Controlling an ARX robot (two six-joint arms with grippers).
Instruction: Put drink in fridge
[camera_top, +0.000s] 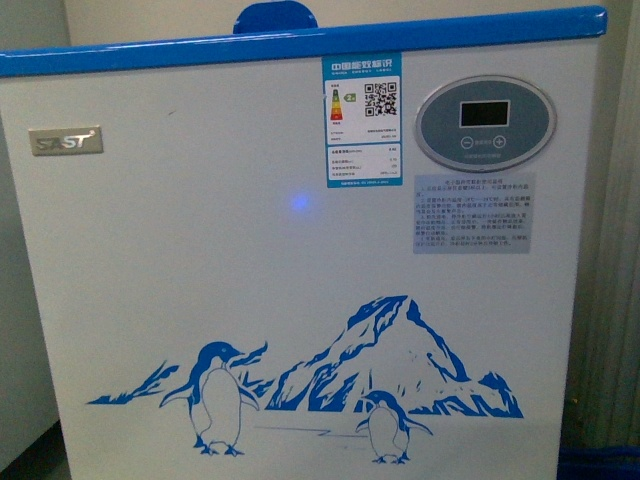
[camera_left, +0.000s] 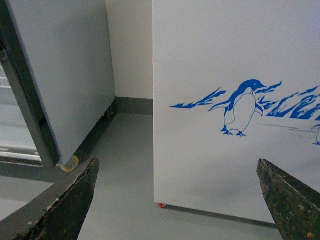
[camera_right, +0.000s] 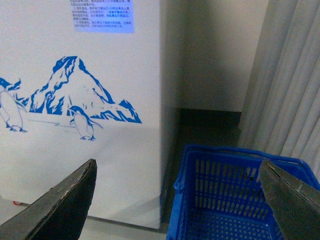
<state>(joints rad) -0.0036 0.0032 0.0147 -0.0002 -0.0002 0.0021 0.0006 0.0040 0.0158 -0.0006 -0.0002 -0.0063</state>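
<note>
The fridge fills the front view: a white chest freezer with a blue top rim, a control panel and a blue penguin-and-mountain picture. Its front also shows in the left wrist view and the right wrist view. The drink is out of view. My left gripper is open and empty, low near the fridge's front left corner. My right gripper is open and empty, near the fridge's right corner. Neither arm shows in the front view.
A tall grey upright cooler stands left of the fridge with a floor gap between them. A blue plastic basket sits on the floor right of the fridge. Pale curtains hang behind it.
</note>
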